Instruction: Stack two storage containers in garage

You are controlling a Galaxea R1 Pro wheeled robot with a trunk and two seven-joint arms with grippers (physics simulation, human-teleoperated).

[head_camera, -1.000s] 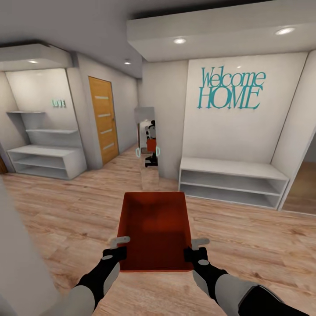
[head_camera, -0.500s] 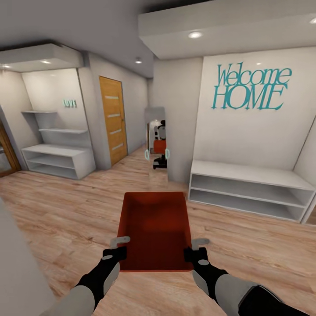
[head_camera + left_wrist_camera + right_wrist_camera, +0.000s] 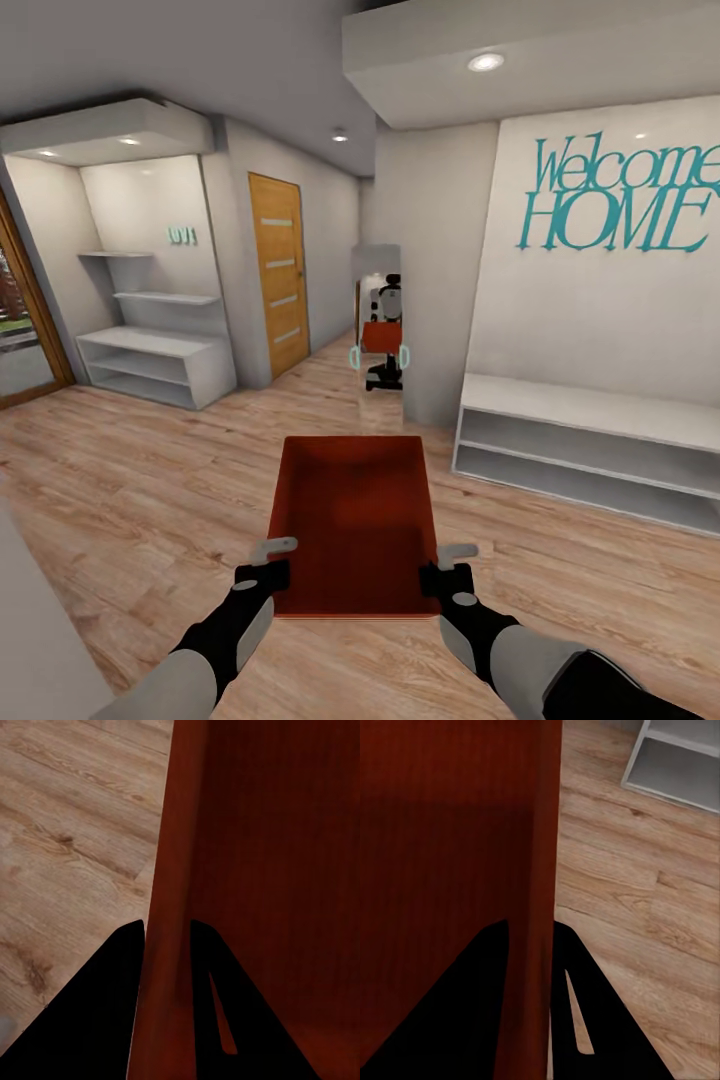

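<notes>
Storage container: thin-walled orange-red rectangle; wood-plank floor.

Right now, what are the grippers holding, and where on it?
One orange-red storage container, carried by both arms: the left gripper clamps its left side wall, the right gripper its right side wall, both near the end closest to the robot.
</notes>
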